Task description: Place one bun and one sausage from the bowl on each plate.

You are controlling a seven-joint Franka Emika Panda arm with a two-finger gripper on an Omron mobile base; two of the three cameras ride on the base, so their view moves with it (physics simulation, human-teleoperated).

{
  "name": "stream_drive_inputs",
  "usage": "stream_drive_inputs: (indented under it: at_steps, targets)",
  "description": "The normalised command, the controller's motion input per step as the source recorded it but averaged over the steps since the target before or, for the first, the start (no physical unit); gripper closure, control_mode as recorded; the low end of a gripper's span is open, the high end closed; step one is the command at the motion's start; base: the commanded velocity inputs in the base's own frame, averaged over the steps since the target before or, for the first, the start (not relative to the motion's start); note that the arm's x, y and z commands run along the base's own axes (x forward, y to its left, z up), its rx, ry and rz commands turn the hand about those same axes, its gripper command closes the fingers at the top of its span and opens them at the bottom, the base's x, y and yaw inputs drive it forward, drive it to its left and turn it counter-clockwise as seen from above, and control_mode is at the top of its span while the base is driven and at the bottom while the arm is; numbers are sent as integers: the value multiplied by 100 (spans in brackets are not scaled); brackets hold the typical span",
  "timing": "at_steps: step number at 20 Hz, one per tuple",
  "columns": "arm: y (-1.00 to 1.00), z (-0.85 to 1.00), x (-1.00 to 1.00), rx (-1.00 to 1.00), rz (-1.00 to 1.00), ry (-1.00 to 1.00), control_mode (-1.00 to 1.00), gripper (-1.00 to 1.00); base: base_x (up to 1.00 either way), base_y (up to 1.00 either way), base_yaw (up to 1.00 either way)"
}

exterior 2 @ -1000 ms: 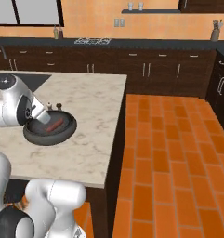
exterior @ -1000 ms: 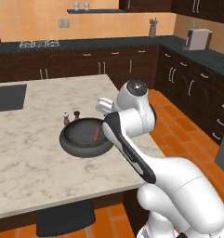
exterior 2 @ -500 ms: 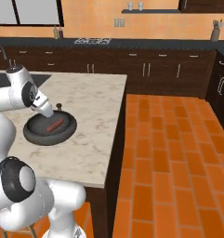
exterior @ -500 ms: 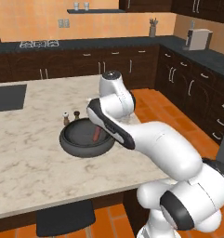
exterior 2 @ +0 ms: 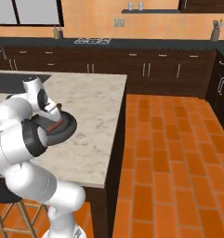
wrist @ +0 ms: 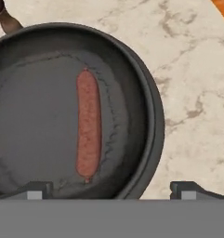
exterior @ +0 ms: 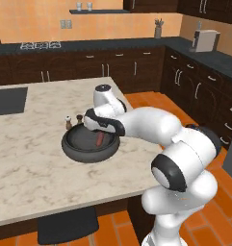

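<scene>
arm swung forward over bowl (wrist: 153, 121) | gripper (wrist: 111, 189) wide | sausage (wrist: 88, 130) inside | no writing

Bowl (exterior: 74, 149): two shakers (exterior: 73, 122) touch its far rim; counter (exterior: 35, 178) near & left of it bare.

The bowl (exterior: 90, 144) sits on the tabletop (exterior: 35, 163), toward its right half, nearer the right edge than the left. One sausage (wrist: 88, 131) lies in the bowl, right of its centre. Two small shakers (exterior: 73, 121) stand side by side on the tabletop, just behind the bowl's far-left rim. The hand (wrist: 111, 189) hangs over the bowl's right side, one fingertip (wrist: 35, 189) above the bowl's floor, the other beyond its rim over the tabletop.
</scene>
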Motion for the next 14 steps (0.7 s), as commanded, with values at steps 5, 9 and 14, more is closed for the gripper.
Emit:
stream_drive_inputs:
  at_steps: [5, 9, 14]
  targets:
    - [3, -61, 55, -2, 9, 5, -100, -100, 0, 0, 0]
    - [7, -47, 49, 0, 4, 0, -100, -100, 0, 0, 0]
    - [6, -47, 27, 0, 0, 0, -100, -100, 0, 0, 0]
